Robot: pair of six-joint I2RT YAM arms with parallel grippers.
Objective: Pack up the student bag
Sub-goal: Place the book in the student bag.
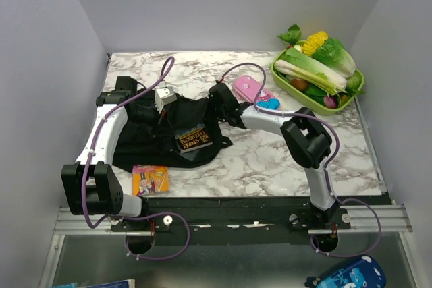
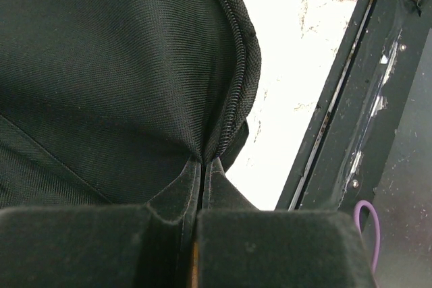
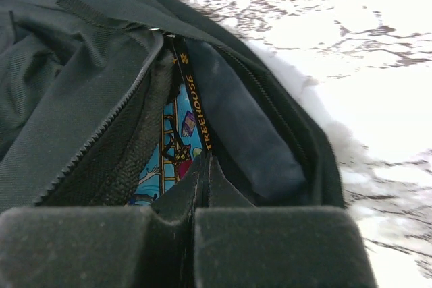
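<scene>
The student bag [image 1: 145, 143] is a black fabric backpack lying on the left half of the marble table. Its main zipper stands open, and a "Treehouse" book [image 1: 194, 139] shows in the mouth. My left gripper [image 1: 164, 109] is over the middle of the bag, at the edge of its opening; in the left wrist view its jaws [image 2: 202, 164] are shut on the zippered rim of the bag [image 2: 101, 85]. My right gripper [image 1: 217, 99] is at the bag's far right corner. In the right wrist view it [image 3: 204, 158] is shut inside the opening of the bag [image 3: 67, 99], just above the book [image 3: 172, 146], with nothing seen between its fingers.
A second, colourful book [image 1: 150, 179] lies on the table in front of the bag. A pink case [image 1: 246, 88] and a blue item [image 1: 268, 102] lie beside the right arm. A green tray [image 1: 354, 90] of vegetables stands at the back right.
</scene>
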